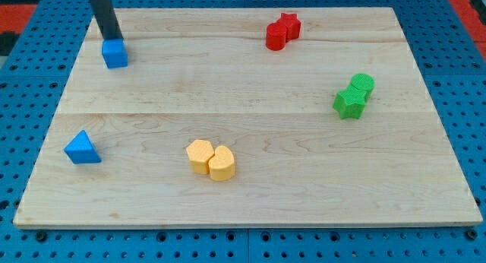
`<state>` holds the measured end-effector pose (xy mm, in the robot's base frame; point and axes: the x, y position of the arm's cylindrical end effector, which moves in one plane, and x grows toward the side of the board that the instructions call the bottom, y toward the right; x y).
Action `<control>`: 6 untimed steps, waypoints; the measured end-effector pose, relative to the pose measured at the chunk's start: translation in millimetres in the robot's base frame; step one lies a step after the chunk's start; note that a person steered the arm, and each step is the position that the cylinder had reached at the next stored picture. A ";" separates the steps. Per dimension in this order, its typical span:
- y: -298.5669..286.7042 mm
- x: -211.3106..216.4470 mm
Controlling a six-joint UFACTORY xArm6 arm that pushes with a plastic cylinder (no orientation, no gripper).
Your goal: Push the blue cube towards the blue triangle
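Note:
The blue cube (115,54) sits near the view's top left corner of the wooden board (250,179). The blue triangle (81,148) lies at the view's left, well below the cube. My dark rod comes down from the view's top edge, and my tip (113,39) rests at the cube's upper edge, touching or nearly touching it from the view's top side.
Two red blocks (282,30), one star-shaped, sit together at the view's top centre-right. Two green blocks (354,95) sit together at the view's right. Two yellow blocks (210,160) sit together at the view's lower centre. A blue pegboard surrounds the board.

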<state>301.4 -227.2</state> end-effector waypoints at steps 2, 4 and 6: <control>13.4 17.4; 3.5 68.4; 4.4 122.2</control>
